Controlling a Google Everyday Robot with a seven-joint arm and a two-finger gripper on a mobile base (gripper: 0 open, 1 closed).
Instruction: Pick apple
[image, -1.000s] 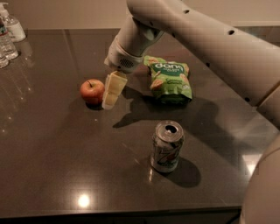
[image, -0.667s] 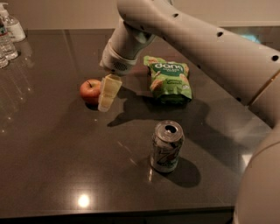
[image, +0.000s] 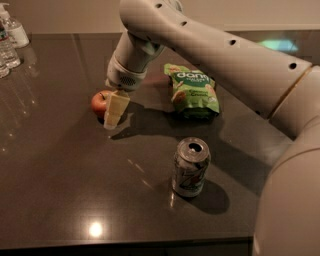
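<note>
- gripper (image: 114, 114) low at the table (image: 60, 175), right up against apple's (image: 98, 102) right side
- grip state: cannot tell
- soda can (image: 190, 167) well apart, nearer camera

single view | high, angled down at table (image: 60, 200) (end effector (image: 111, 115) mid-left)

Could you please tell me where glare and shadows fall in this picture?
Camera view: a bright glare spot on the dark glossy table near its front edge; the silver soda can casts a shadow rightward; the cream gripper, beside the small red apple, throws shadow to its right.
</note>
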